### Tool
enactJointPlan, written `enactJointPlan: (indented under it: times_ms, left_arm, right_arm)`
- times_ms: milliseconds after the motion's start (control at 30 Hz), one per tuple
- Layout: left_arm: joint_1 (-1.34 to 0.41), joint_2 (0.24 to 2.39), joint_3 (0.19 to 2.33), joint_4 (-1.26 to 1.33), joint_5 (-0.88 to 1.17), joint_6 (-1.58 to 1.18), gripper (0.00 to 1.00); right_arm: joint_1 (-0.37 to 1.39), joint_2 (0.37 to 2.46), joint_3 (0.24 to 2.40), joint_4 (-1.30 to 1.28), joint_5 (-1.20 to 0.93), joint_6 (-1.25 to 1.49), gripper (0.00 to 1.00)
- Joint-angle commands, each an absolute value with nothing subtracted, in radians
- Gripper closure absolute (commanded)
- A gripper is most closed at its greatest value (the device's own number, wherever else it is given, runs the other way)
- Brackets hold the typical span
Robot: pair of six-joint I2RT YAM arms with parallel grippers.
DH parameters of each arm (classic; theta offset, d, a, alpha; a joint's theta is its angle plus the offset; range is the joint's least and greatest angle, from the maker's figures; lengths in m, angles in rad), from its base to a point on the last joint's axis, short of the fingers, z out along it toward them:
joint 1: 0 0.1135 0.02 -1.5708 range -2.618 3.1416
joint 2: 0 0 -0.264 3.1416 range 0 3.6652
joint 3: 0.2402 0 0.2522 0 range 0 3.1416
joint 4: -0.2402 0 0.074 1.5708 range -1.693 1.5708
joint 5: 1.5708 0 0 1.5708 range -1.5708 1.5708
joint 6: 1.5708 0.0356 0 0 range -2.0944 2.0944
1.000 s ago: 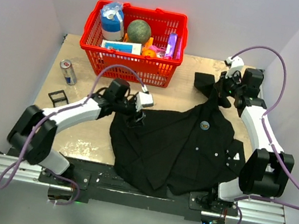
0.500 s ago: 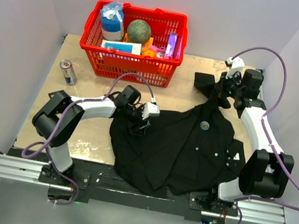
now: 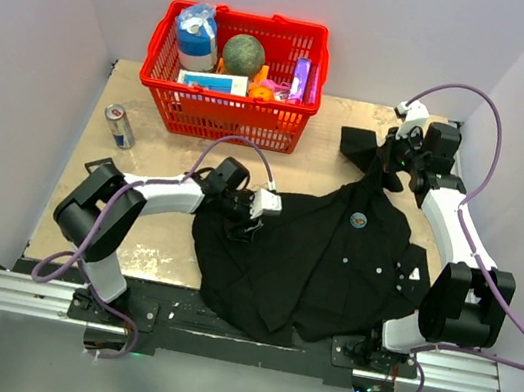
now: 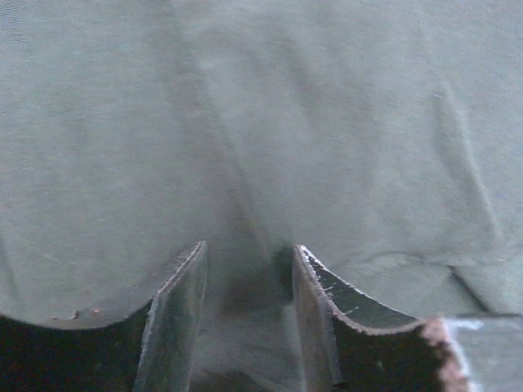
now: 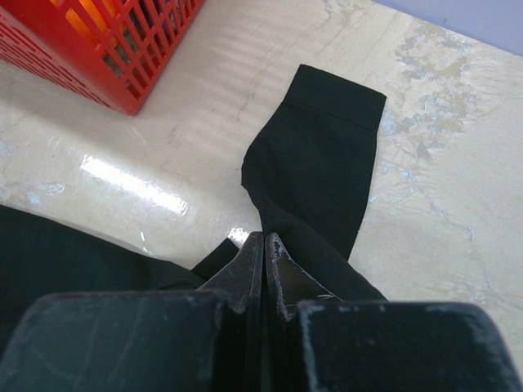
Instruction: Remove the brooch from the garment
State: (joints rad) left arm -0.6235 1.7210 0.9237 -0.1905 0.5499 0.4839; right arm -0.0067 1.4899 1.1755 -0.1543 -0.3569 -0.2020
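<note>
The black garment [image 3: 301,264] lies spread over the middle and right of the table. The brooch [image 3: 359,218], a small round silvery disc, sits on its chest. My left gripper [image 3: 249,223] rests low on the shirt's left part, well left of the brooch. In the left wrist view its jaws [image 4: 249,249] stand a narrow gap apart over the cloth [image 4: 327,122], gripping nothing; the brooch is out of that view. My right gripper [image 3: 388,170] is shut on the shirt near the far sleeve. The right wrist view shows the jaws [image 5: 263,235] pinching black cloth [image 5: 327,147].
A red basket [image 3: 161,77] of groceries stands at the back and also shows in the right wrist view [image 5: 122,65]. A drink can [image 3: 120,126] and a small black frame [image 3: 99,170] lie at the left. Grey walls close in both sides.
My left gripper has moved down and a little nearer, from the shirt's left edge further onto the cloth. The right arm and the shirt's sleeve have stayed put.
</note>
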Motion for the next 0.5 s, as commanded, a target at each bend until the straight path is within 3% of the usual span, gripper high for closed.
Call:
enactJointPlan:
  times_ms: [0,100,300,467]
  left_arm:
    - [-0.658,1.663,0.897,-0.155,0.494,0.509,0.54]
    - [-0.666,1.68,0.894,-0.158,0.456,0.509,0.65]
    - [-0.666,1.664,0.929,-0.188,0.425,0.497,1.0]
    - [-0.592,1.602,1.063,-0.299,0.478,0.518,1.0]
  right_arm:
    - [-0.008,1.462,1.184,-0.101,-0.35,-0.199,1.0]
    - [-0.008,1.465,1.189,-0.101,-0.35,-0.201,1.0]
    - [-0.008,1.459,1.198,-0.109,-0.345,-0.207,1.0]
    - [-0.008,1.468,1.256,-0.143,-0.33,-0.221,1.0]
